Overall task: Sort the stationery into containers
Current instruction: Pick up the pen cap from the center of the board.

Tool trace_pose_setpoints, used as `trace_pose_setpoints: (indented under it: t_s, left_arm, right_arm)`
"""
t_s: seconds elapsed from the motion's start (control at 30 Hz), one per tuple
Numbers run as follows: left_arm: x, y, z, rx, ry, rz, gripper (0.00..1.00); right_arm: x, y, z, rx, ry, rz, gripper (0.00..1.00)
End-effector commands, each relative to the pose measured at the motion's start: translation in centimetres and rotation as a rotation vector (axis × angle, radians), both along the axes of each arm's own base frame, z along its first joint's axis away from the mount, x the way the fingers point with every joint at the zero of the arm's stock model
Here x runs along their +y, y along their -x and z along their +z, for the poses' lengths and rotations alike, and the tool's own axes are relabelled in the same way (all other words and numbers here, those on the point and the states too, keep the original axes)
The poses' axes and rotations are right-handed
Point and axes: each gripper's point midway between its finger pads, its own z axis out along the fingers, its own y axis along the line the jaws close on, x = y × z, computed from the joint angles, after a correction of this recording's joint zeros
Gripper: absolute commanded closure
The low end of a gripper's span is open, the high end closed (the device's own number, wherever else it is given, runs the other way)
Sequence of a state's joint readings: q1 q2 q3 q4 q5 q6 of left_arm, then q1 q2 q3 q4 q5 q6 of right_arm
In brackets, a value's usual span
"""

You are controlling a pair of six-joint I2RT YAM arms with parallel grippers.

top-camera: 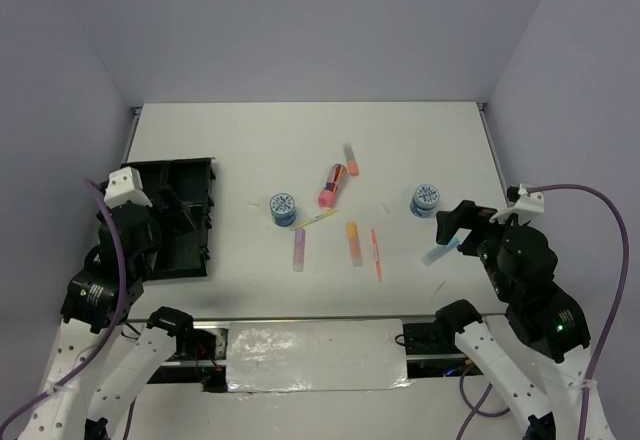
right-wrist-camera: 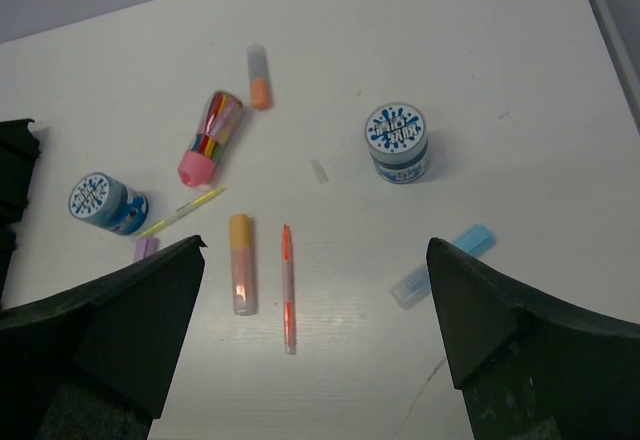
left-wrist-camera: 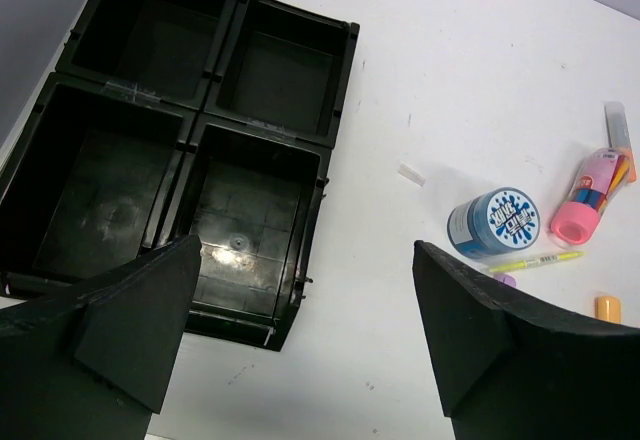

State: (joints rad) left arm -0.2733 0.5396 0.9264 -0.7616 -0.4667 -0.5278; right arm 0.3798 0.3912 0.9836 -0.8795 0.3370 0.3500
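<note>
With left tool (left-wrist-camera: 308, 250) and right tool (right-wrist-camera: 315, 260) gaping empty, straddle the light-blue stick (right-wrist-camera: 443, 265) beside the patterned roll (right-wrist-camera: 397, 142) crosswise.

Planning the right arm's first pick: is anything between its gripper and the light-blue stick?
Nothing visible does. The right gripper is open, and the light-blue stick lies on the table close beside one finger, apart from the roll beyond it.

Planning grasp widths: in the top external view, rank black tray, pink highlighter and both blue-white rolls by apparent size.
1. black tray, by far.
2. pink highlighter, longer than either roll, though narrower.
3. left roll and right roll: alike, unranked.
</note>
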Motion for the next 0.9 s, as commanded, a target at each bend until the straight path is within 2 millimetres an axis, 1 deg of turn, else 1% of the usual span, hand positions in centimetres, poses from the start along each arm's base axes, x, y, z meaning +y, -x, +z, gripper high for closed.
trace_pose_setpoints:
  t_s: [0.0, 0.13, 0.27, 0.3, 0.47, 0.57, 0.67, 0.77, 0.8, 0.87]
  left_arm:
    - [0.0, -0.4, 0.9, -0.044, 0.011, 0.010, 0.01]
    - [0.1, -0.2, 1.1, -0.056, 0.013, 0.012, 0.01]
    - [-0.2, -0.1, 1.4, -0.074, 0.018, -0.011, 0.01]
    - [-0.2, -0.1, 1.4, -0.077, 0.019, -0.009, 0.01]
    - [0.2, -0.2, 0.9, -0.054, 0.015, 0.020, 0.01]
    - [-0.3, -0.8, 0.2, -0.017, 0.005, 0.001, 0.01]
    - [-0.6, -1.1, 0.1, -0.008, 0.003, -0.020, 0.01]
    - [-1.1, -1.3, -0.2, 0.004, 0.002, -0.042, 0.01]
    - [-1.1, -1.4, -0.2, 0.005, 0.002, -0.047, 0.01]
    - [-1.3, -1.5, -0.4, 0.015, 0.001, -0.053, 0.01]
  right_arm:
    - [-0.1, -0.3, 0.1, 0.023, 0.014, -0.015, 0.00]
    - [0.1, -0.3, 0.7, -0.003, 0.005, 0.005, 0.00]
    - [1.4, -0.5, 0.8, -0.016, -0.011, 0.072, 0.00]
    - [1.8, -0.6, 0.3, 0.000, -0.013, 0.087, 0.00]
    - [2.6, -1.1, -0.7, 0.043, -0.018, 0.109, 0.00]
    - [3.1, -1.5, -1.0, 0.040, -0.031, 0.128, 0.00]
    - [3.8, -1.8, -1.5, 0.062, -0.034, 0.151, 0.00]
    - [4.6, -2.2, -2.4, 0.089, -0.044, 0.180, 0.00]
    - [4.8, -2.4, -3.2, 0.107, -0.045, 0.185, 0.00]
    - [5.1, -2.5, -3.6, 0.112, -0.050, 0.195, 0.00]
